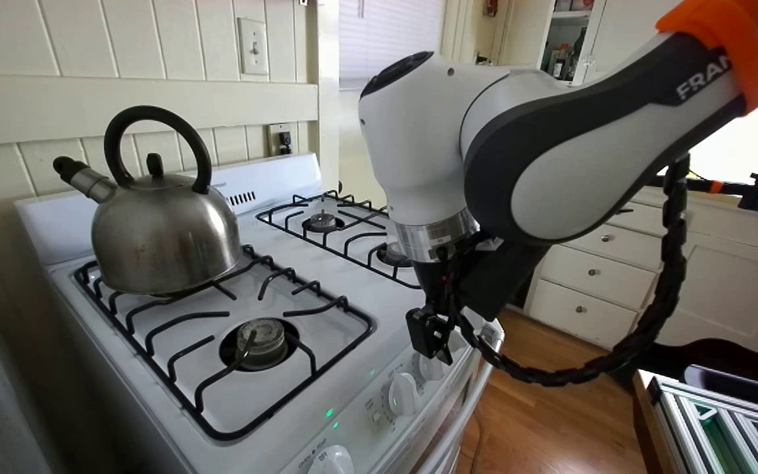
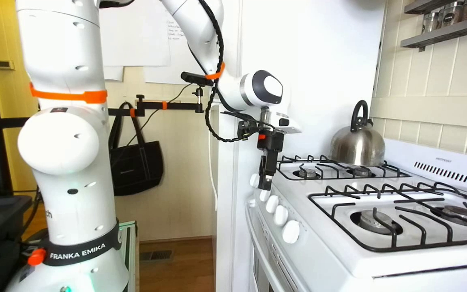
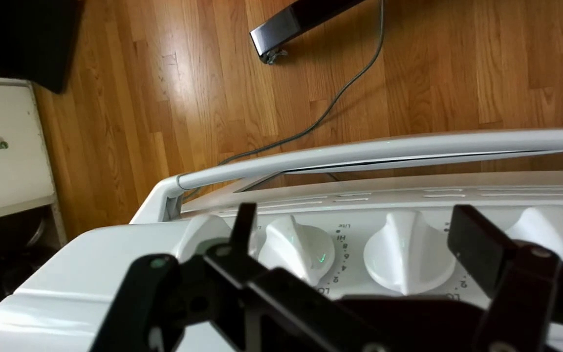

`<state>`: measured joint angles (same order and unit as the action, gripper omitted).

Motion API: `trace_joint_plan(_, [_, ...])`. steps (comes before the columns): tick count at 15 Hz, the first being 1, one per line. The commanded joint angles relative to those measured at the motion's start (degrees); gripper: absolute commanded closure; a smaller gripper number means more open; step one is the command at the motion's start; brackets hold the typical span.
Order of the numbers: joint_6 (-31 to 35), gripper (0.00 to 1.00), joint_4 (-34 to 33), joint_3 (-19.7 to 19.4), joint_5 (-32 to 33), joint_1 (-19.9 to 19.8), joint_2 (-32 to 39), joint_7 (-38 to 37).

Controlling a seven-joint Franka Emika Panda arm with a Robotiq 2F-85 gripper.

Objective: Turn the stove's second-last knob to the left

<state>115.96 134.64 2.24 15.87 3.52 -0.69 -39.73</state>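
Observation:
The white stove (image 1: 379, 299) has a row of white front knobs and shows in both exterior views (image 2: 330, 251). In the wrist view, the second knob (image 3: 296, 249) from the stove's left-hand edge has its ridge slanted. The knob beside it (image 3: 408, 252) has its ridge nearly straight up and down. My gripper (image 3: 358, 230) is open and empty, pointing down over the knob row. Both knobs show between its fingers, and the right finger overlaps the edge of the straight knob. Contact cannot be told. The gripper also shows in both exterior views (image 1: 435, 345) (image 2: 266, 182).
A metal kettle (image 1: 163, 237) stands on a back burner, also in an exterior view (image 2: 357, 142). Black wire grates (image 2: 379, 245) rise above the stove top. The oven door handle (image 3: 389, 149) runs in front of the knobs. A cable (image 3: 320, 117) lies on the wooden floor.

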Motion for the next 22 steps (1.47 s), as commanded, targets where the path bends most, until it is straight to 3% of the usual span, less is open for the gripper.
trace_joint_plan(1, [1.49,0.0,3.21,-0.41,-1.93,-1.13,-4.0,-2.25])
trace_joint_plan(5, [4.82,0.0,8.18,-1.36,-2.75,-2.92,-8.79,-2.36])
trace_joint_plan(11, [18.49,0.0,16.26,-2.4,-2.49,-5.9,-13.02,1.77])
trace_joint_plan(21, [23.19,0.0,26.74,-3.96,-3.25,-10.99,-23.58,8.61])
trace_joint_plan(22, [22.05,0.0,22.75,-3.87,-4.05,-11.03,-21.16,9.98])
